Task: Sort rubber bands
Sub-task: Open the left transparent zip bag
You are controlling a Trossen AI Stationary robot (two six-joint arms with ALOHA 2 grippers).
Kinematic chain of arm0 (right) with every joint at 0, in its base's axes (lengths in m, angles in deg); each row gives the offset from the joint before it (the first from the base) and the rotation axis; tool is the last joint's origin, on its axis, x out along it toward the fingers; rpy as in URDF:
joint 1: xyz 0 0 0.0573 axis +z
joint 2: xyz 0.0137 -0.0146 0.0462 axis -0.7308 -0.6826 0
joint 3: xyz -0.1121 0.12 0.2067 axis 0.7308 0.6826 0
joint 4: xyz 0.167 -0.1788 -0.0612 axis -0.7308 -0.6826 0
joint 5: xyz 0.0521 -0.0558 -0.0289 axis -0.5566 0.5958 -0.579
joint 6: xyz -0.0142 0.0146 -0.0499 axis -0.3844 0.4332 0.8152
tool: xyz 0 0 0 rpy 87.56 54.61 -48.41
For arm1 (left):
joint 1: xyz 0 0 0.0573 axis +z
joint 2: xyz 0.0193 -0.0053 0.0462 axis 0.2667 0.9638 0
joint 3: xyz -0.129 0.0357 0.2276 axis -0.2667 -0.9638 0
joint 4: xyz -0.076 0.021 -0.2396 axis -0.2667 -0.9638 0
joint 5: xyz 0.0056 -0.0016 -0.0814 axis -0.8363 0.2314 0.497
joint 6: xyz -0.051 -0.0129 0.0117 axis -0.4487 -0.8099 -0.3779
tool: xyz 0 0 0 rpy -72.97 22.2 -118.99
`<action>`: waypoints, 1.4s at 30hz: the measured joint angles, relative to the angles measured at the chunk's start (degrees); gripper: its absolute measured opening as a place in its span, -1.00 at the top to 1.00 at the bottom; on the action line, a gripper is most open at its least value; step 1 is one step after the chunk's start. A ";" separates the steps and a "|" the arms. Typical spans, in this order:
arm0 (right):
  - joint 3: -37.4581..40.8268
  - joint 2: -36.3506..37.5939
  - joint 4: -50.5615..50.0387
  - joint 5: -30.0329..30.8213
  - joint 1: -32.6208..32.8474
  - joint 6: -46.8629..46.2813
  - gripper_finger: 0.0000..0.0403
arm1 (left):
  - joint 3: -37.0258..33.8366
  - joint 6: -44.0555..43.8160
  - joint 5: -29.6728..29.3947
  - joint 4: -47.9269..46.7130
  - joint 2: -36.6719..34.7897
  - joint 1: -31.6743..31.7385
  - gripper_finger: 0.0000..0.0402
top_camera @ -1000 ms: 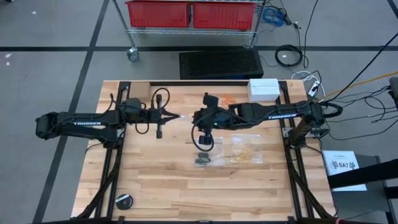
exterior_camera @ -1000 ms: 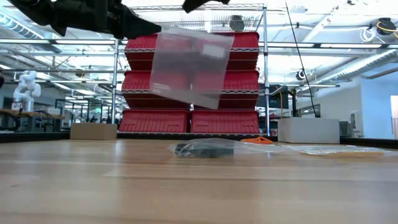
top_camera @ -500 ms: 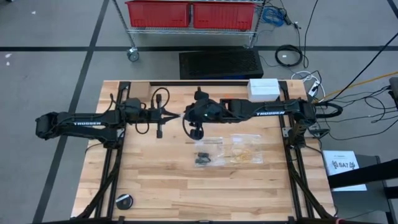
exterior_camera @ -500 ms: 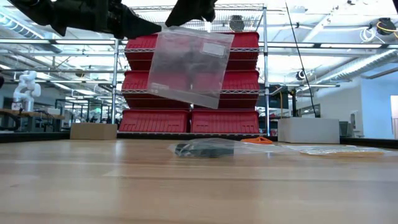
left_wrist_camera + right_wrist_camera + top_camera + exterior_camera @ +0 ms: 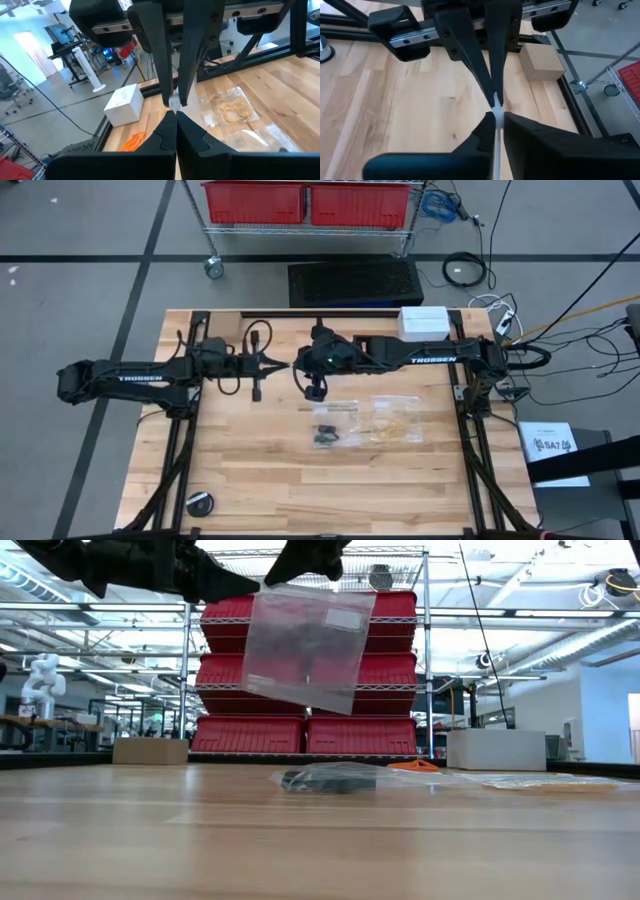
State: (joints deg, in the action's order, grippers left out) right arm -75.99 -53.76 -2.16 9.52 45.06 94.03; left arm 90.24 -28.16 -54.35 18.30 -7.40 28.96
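While both arms are meeting above the surface point(image 5: 250, 470), the left gripper point(image 5: 288, 366) and the right gripper point(image 5: 300, 366) are each pinching the top edge of a clear plastic bag point(image 5: 305, 650) with clenched jaws, holding it aloft. Black rubber bands point(image 5: 325, 435) and pale yellow-tan rubber bands point(image 5: 395, 422) are lying in bags toward 5 o'clock; orange rubber bands point(image 5: 134, 141) are lying loose.

A white box point(image 5: 423, 320) sits at the wooden surface's point(image 5: 250, 470) far right corner, a round black disc point(image 5: 199, 503) near its front left; red bins point(image 5: 310, 735) fill the rack behind.
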 joint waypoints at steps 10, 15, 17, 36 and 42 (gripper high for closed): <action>-0.09 0.02 -4.45 0.59 -0.02 -0.35 0.98 | 0.00 -0.04 0.01 -0.08 0.01 -0.02 1.00; -0.09 0.07 -8.28 1.77 0.11 -1.75 0.99 | 0.00 -0.04 -0.10 0.10 -0.01 -0.02 1.00; -0.09 0.07 -9.76 2.93 0.31 -1.84 0.99 | 0.00 -0.04 -0.27 0.12 -0.01 -0.02 1.00; -0.09 0.90 -8.84 2.80 2.54 -0.11 0.99 | 0.00 -10.53 7.04 10.63 10.20 0.00 0.22; -0.09 0.90 -8.82 2.82 2.69 0.13 0.99 | 1.18 -10.31 6.17 9.15 10.56 0.00 0.30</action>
State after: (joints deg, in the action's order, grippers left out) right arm -76.08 -52.87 -10.98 12.34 47.75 94.16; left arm 91.42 -38.47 -48.18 27.45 3.16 28.96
